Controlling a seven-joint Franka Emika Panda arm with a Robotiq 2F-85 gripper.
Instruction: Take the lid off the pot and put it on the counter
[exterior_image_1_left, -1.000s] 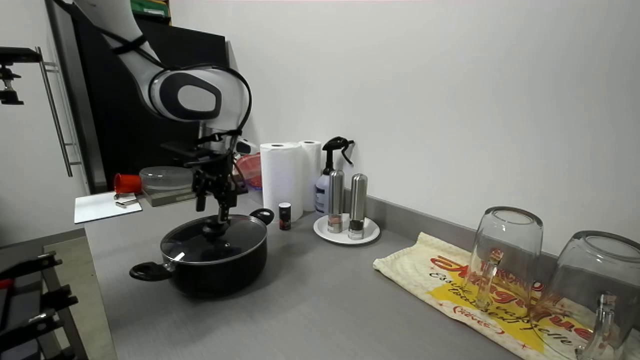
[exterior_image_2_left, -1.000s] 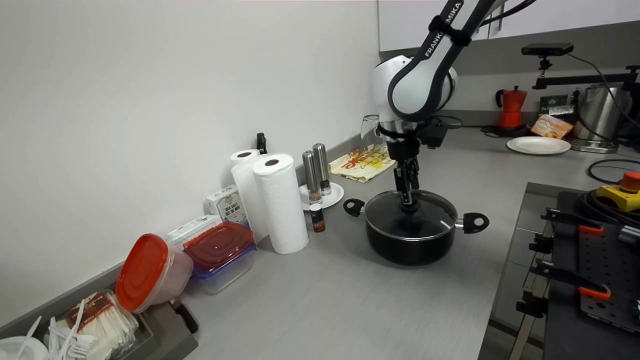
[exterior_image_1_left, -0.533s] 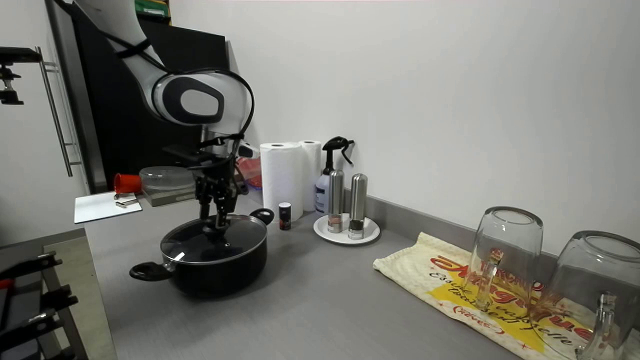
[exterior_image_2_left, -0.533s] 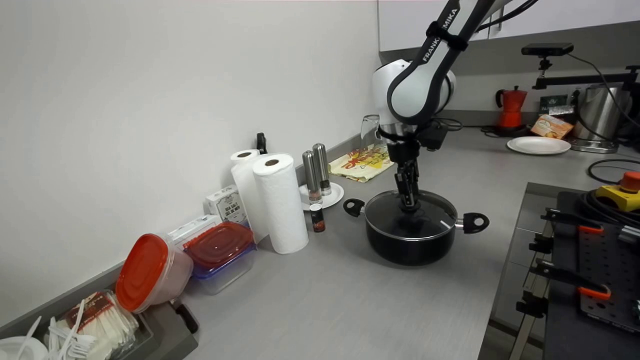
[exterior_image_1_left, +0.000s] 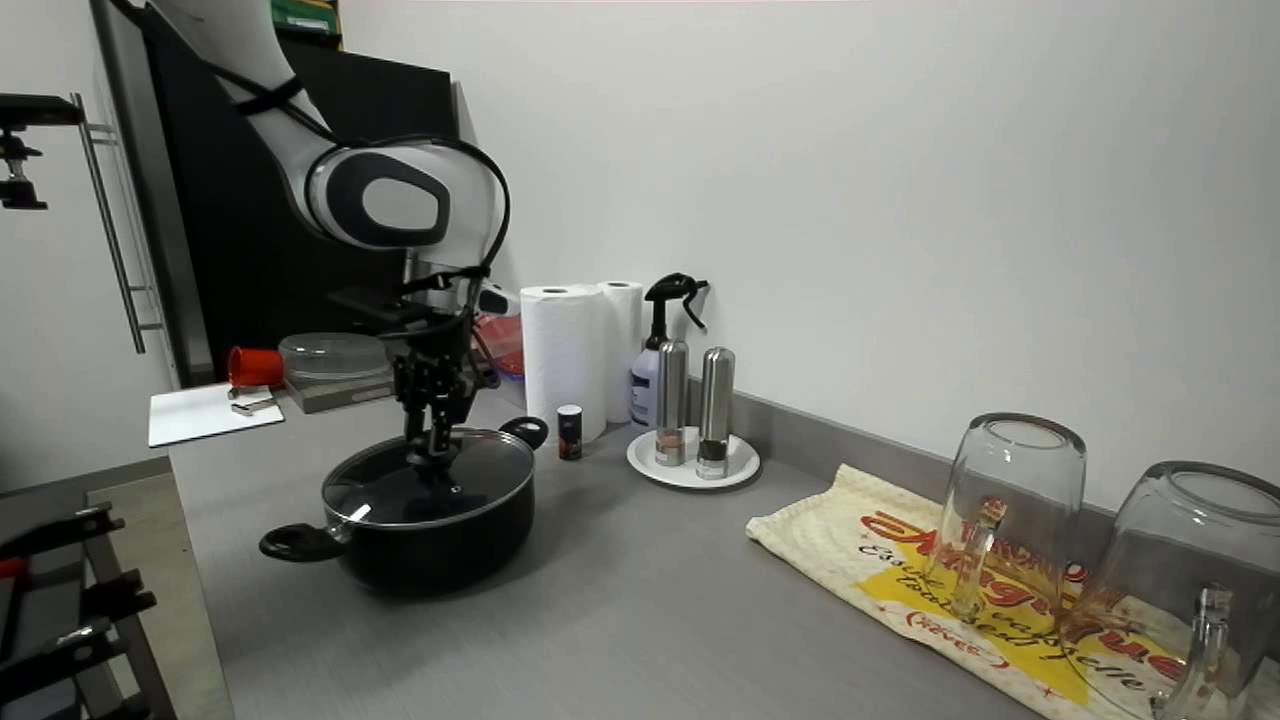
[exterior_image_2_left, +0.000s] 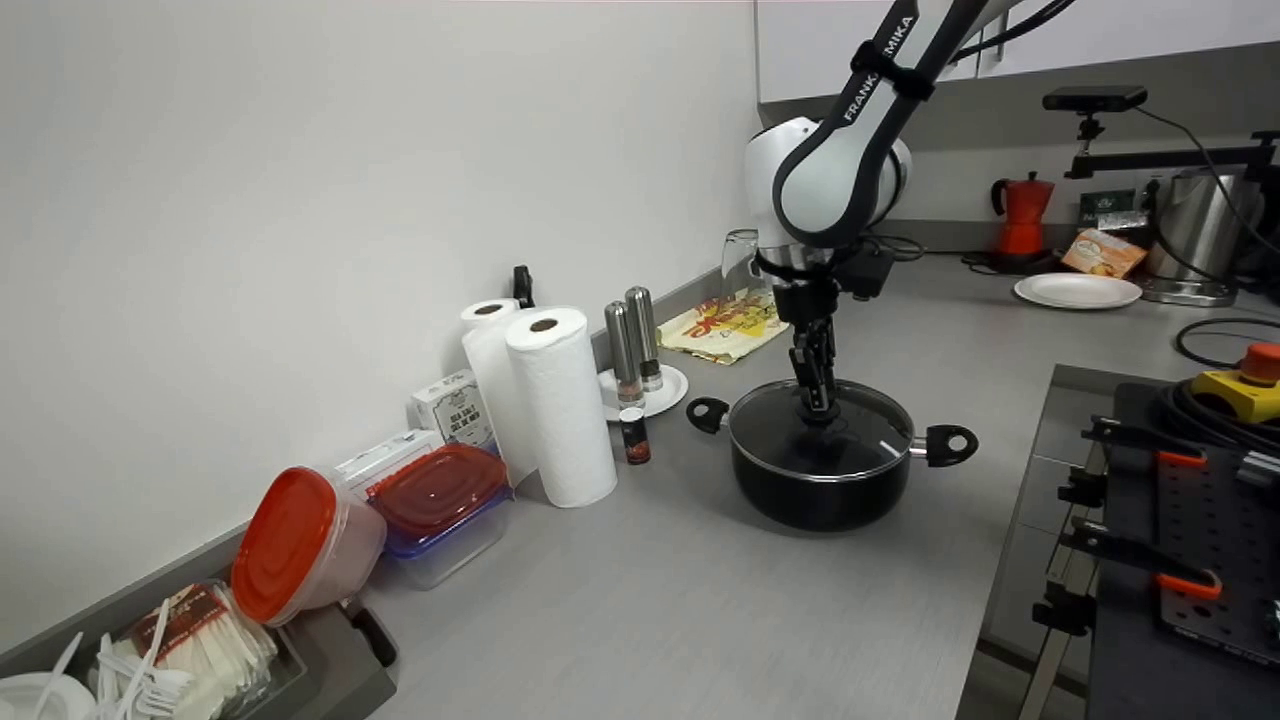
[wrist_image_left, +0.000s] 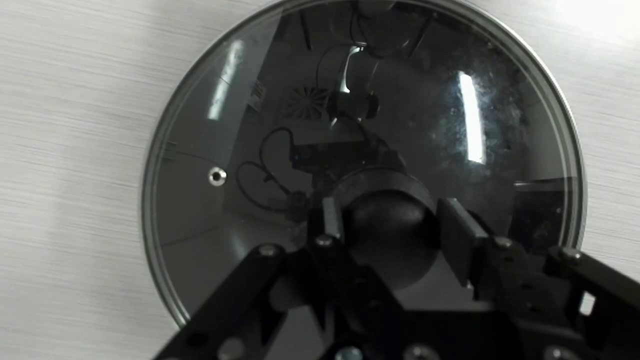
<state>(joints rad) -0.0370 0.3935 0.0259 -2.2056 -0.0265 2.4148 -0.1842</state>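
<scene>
The black pot (exterior_image_1_left: 440, 560) stands on the grey counter (exterior_image_1_left: 640, 620), its loop handles out to both sides. On top of it rests the glass lid (exterior_image_2_left: 765, 435), level, its metal rim meeting the pot's edge all round in both exterior views. My gripper (wrist_image_left: 389, 220) points straight down over the lid's middle. In the wrist view, its two pads (wrist_image_left: 457, 235) lie against opposite sides of the round dark knob (wrist_image_left: 392, 250), so the jaws are shut on it. The left finger covers part of the knob's lower left.
Near the pot's far handle stands a small dark shaker (exterior_image_1_left: 569, 432). Behind it are paper towel rolls (exterior_image_1_left: 560, 350) and a white plate (exterior_image_1_left: 740, 465) with two steel mills. Glass mugs (exterior_image_1_left: 1010, 520) sit on a patterned cloth (exterior_image_1_left: 850, 520). Lidded plastic containers (exterior_image_2_left: 440, 490) line the wall.
My hand came down slightly, and the fingers drew together from wide apart onto the lid's knob. The pot and lid have stayed where they were.
</scene>
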